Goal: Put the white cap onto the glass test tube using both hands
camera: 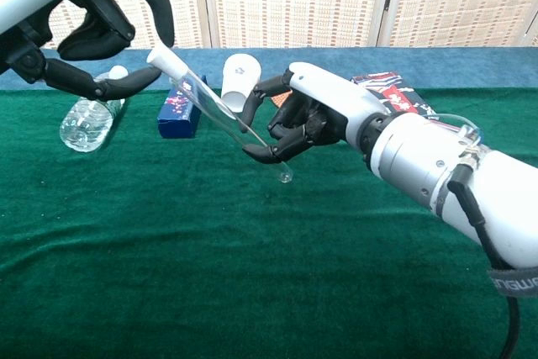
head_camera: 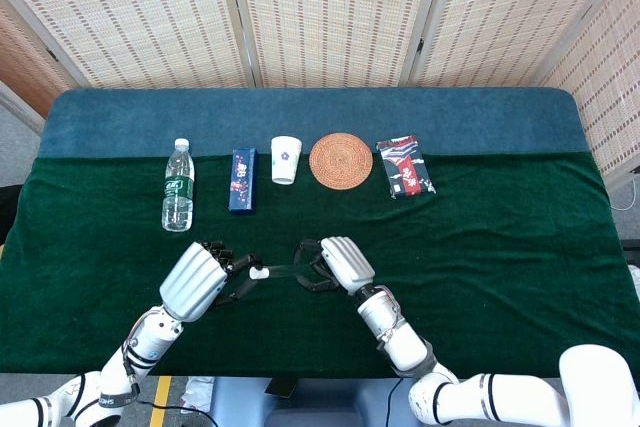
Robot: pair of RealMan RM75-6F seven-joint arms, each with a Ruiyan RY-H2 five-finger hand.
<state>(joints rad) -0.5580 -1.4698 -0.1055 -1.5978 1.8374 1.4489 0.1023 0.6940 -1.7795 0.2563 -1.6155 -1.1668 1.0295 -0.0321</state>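
We have the small white plastic cap (camera: 164, 60) sitting at the upper end of the clear glass test tube (camera: 225, 119), upper left of centre in the chest view. The tube slants down to the right in mid-air above the table, its rounded end low near the middle of the frame. Our left hand (camera: 92, 31) pinches the cap between thumb and a fingertip, the other dark fingers arched above it. Our right hand (camera: 307, 119) has its fingers curled around the tube's lower half, holding it tilted. In the head view both hands meet at lower centre, cap and tube in a line between them.

Below lies a dark green velvety cloth (head_camera: 480, 247), with a blue padded band (head_camera: 300, 112) along the far edge. Behind stand woven reed screens (head_camera: 330, 7). Along the far row we see a clear plastic water bottle with a green label (head_camera: 178, 187) lying flat, a narrow blue box (head_camera: 242, 180), a white paper cup with a small blue mark (head_camera: 285, 159), a round woven rattan coaster (head_camera: 341, 161), and a red and dark printed packet (head_camera: 404, 166). The print on these is too small to read.
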